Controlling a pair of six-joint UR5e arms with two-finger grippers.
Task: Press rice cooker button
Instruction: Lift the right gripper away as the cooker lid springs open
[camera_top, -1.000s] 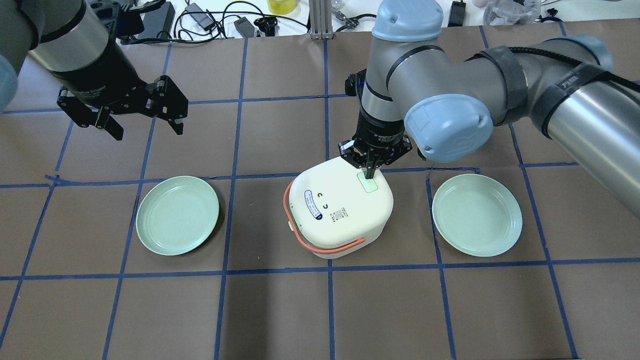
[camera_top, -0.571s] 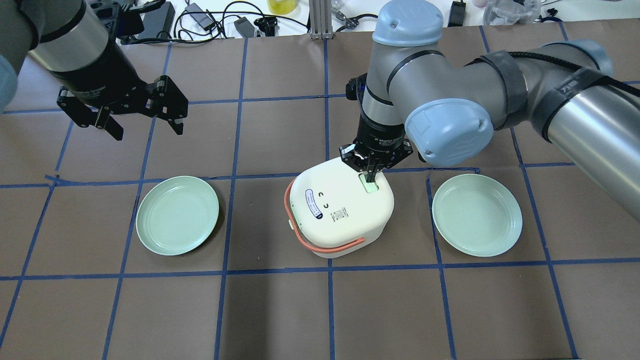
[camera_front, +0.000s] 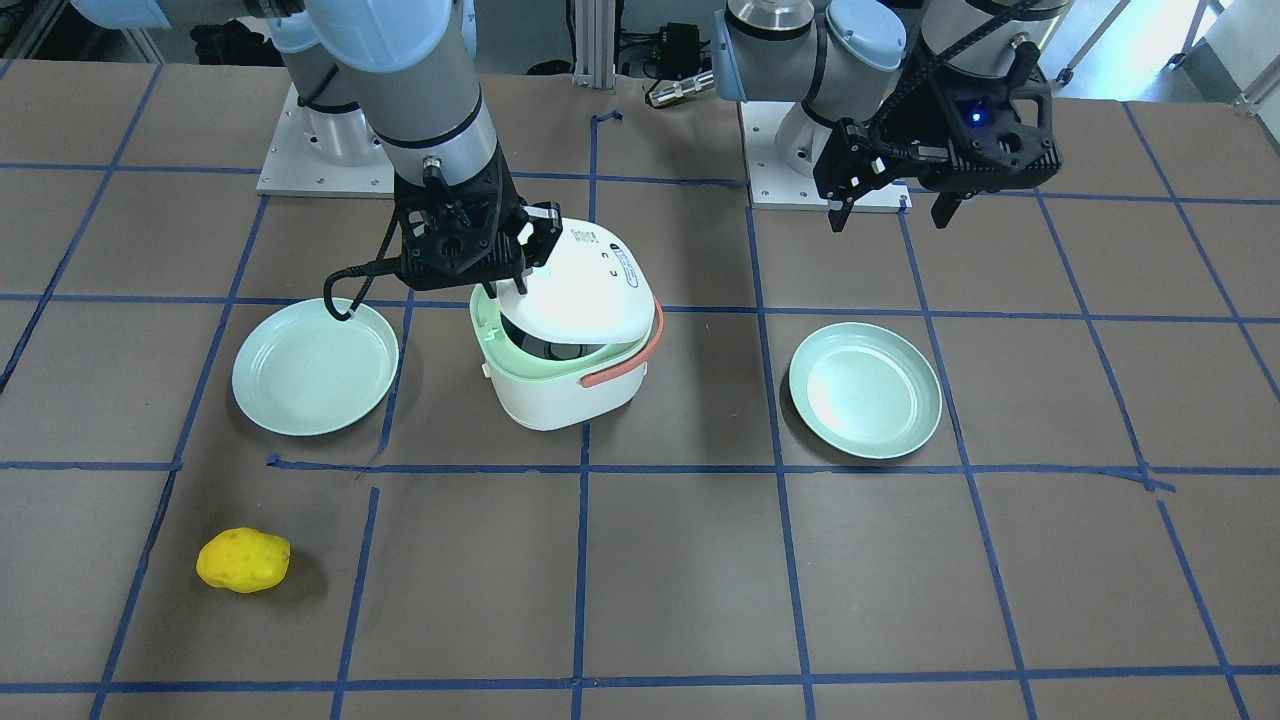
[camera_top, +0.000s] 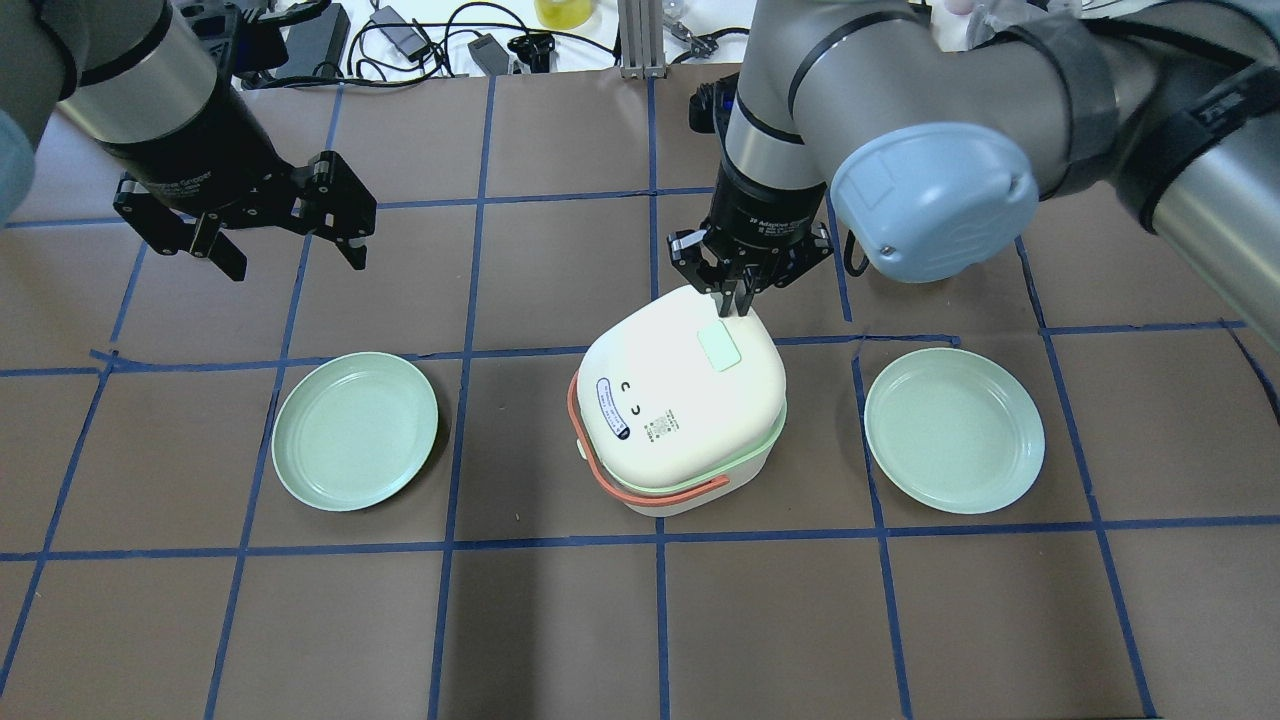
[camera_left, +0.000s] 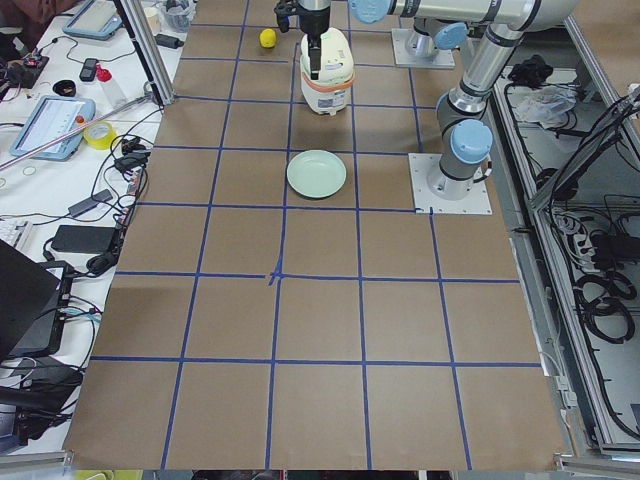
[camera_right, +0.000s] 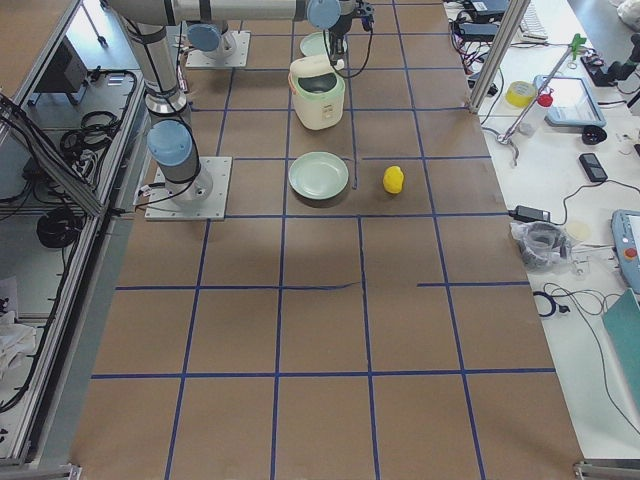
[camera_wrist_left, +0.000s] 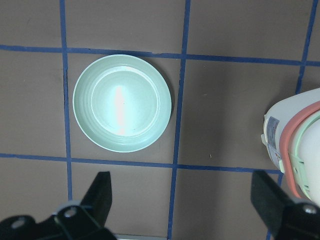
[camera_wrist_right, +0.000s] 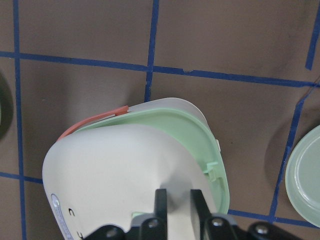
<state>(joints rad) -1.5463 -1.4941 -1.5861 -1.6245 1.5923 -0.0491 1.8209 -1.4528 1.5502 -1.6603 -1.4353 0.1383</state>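
The white rice cooker (camera_top: 672, 440) with an orange handle stands mid-table. Its lid (camera_front: 585, 290) is tilted up and the dark inner pot (camera_front: 553, 350) shows under it. The green button (camera_top: 718, 347) sits on the lid's far side. My right gripper (camera_top: 732, 298) is shut, its fingertips just above the lid's far edge beyond the button, and it holds nothing. The right wrist view shows its fingers (camera_wrist_right: 161, 201) close together over the raised lid (camera_wrist_right: 115, 170). My left gripper (camera_top: 297, 262) is open and empty, hovering at the far left, away from the cooker.
Two light green plates lie either side of the cooker, one on the left (camera_top: 355, 430) and one on the right (camera_top: 955, 430). A yellow lumpy object (camera_front: 243, 560) lies on the operators' side, on the robot's right. Cables and gear line the far table edge (camera_top: 420, 40).
My right gripper has lifted off the green button and drawn back toward the far edge of the lid. The lid has sprung up. The left arm has not moved.
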